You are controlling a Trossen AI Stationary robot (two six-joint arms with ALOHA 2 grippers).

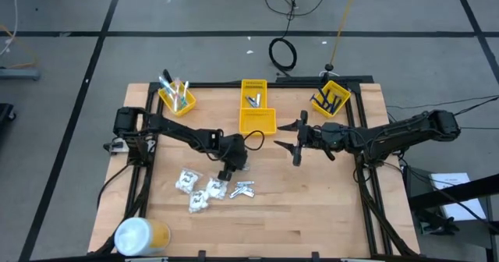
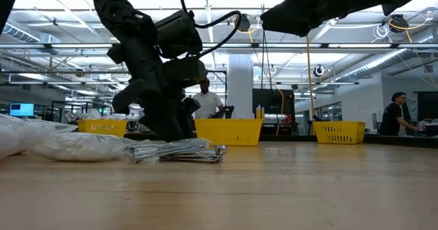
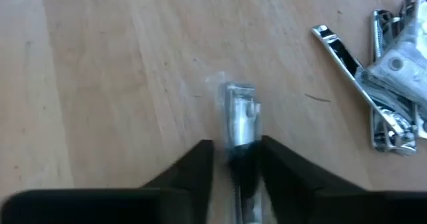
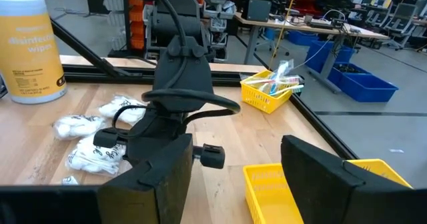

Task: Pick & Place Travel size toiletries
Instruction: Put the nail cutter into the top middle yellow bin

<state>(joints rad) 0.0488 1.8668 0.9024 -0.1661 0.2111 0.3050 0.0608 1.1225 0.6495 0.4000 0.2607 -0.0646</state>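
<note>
My left gripper (image 3: 237,144) points down at the table's middle (image 1: 227,172). Its fingers are open, one on each side of a small silvery piece in clear wrap (image 3: 240,114) that lies flat on the wood. Right beside it lies a little heap of similar silvery pieces (image 3: 380,84) (image 1: 243,189). Three white crinkly packets (image 1: 199,190) lie toward the near left. My right gripper (image 1: 296,141) hangs open and level, high above the table, with nothing between its fingers (image 4: 237,184). My left gripper has its fingers (image 3: 200,167) close on both long sides of the wrapped silvery piece, around its middle. They come slanting down from above and lie along it. Whether they touch it I cannot tell. The piece lies flat on the table.
Yellow bins stand along the far edge: one with toothbrushes (image 1: 177,98), two in the middle (image 1: 256,110), one with dark blue razors (image 1: 331,98). A white-and-yellow cylinder (image 1: 140,235) stands at the near left corner. People stand in the room beyond (image 2: 205,100).
</note>
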